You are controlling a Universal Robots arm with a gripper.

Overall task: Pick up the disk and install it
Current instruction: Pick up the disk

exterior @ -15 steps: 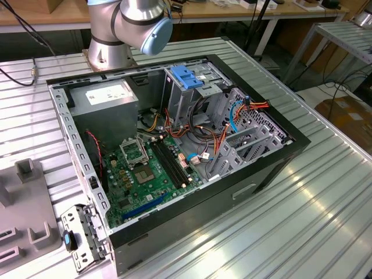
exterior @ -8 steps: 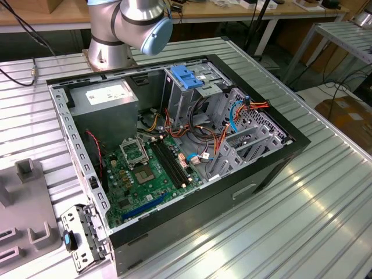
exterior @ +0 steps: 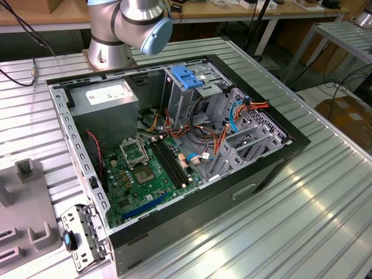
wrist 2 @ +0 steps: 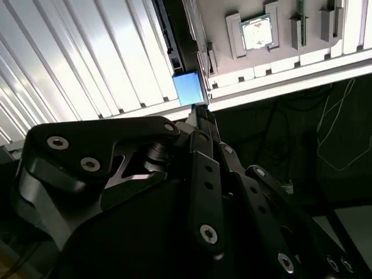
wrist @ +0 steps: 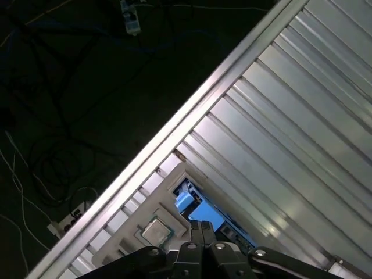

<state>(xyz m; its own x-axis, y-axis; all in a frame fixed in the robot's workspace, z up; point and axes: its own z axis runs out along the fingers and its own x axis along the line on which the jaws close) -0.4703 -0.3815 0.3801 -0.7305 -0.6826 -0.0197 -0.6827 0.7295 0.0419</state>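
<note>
In the first wrist view my gripper [wrist: 201, 226], fingers pressed together on nothing, hangs clear above the disk [wrist: 200, 210] beside the chip tray [wrist: 131, 232]: I judge this the approach, and gripping calls for parting them first.

Bright overhead light strikes the ribbed silver aluminium table [exterior: 325, 221] — white glare streaks its slats in the exterior view and blows them out in the second wrist view. Beyond the table's edge, the floor [wrist: 70, 87] lies dim, nearly black.
</note>
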